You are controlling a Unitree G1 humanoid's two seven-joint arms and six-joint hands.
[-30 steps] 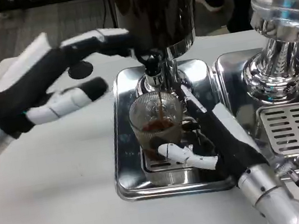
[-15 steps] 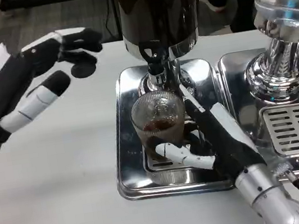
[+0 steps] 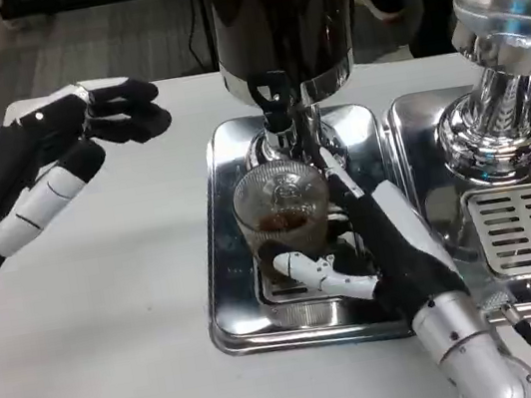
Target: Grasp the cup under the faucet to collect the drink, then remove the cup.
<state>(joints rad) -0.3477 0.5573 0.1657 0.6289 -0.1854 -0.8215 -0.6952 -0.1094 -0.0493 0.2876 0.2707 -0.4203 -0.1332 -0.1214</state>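
Right hand (image 3: 378, 242) grips ribbed clear glass cup (image 3: 282, 219) under black faucet (image 3: 274, 107); dark drink inside. Left hand (image 3: 34, 175) left of faucet, empty, fingers apart.

Bright, even light from overhead. Glare streaks the steel tray (image 3: 218, 267) and the chrome base to its right (image 3: 493, 138). The picture is slightly soft, shadows faint.

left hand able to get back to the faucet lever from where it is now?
Probably yes. The left hand hangs over bare table left of the dispenser, and nothing stands between it and the faucet; the right hand grips the cup lower down.
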